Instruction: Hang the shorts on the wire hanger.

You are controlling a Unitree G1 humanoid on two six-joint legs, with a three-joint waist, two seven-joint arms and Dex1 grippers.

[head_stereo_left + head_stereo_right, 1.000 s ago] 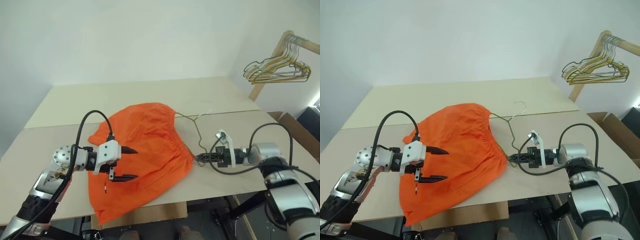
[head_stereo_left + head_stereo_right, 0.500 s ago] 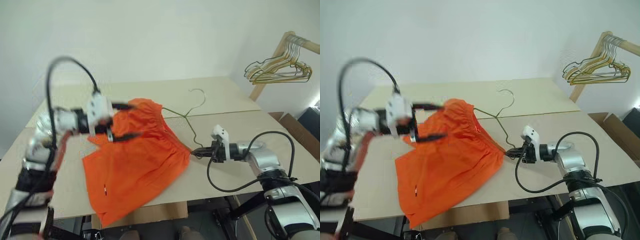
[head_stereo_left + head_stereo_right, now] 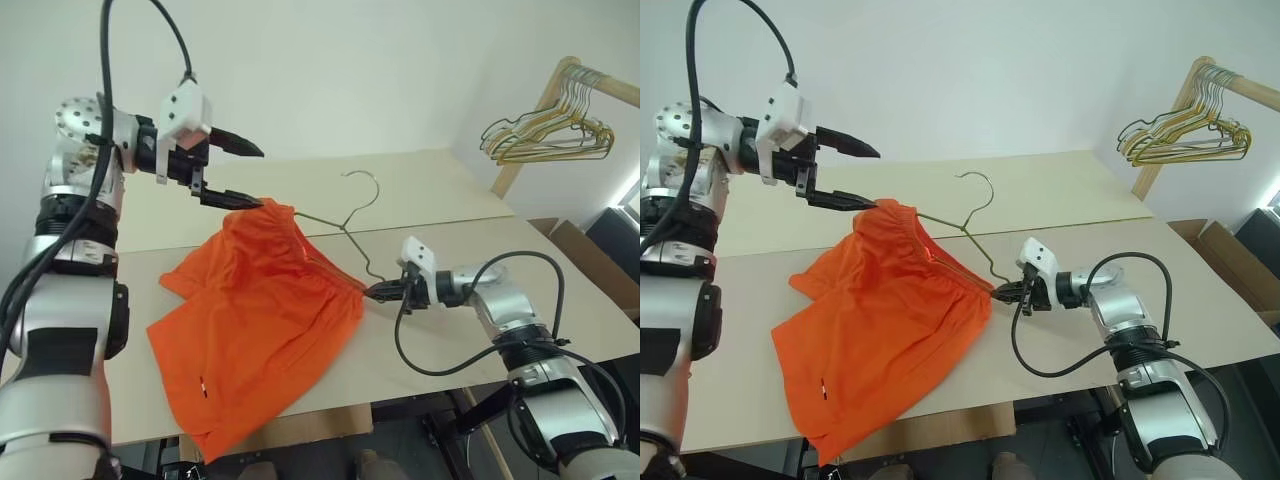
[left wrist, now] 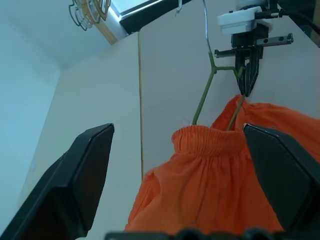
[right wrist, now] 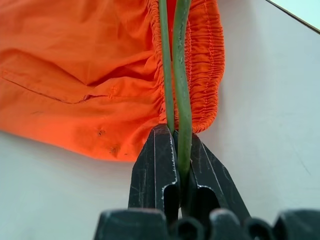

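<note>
Both jaws differ: right gripper [image 5: 176, 165] clamps wire hanger [image 5: 181, 100], left gripper [image 3: 240, 175] gapes.

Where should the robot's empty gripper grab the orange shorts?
Probably the gathered waistband of the shorts, coming down from above. That bunched edge is raised on the wire hanger, just under the open left gripper, while the rest lies flat on the table.

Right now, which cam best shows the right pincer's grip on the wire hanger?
Right wrist view: the right pincer is shut on the wire hanger beside the shorts' waistband, seen close. The eye views show that grip small and side-on; the left wrist view shows it from afar.
</note>
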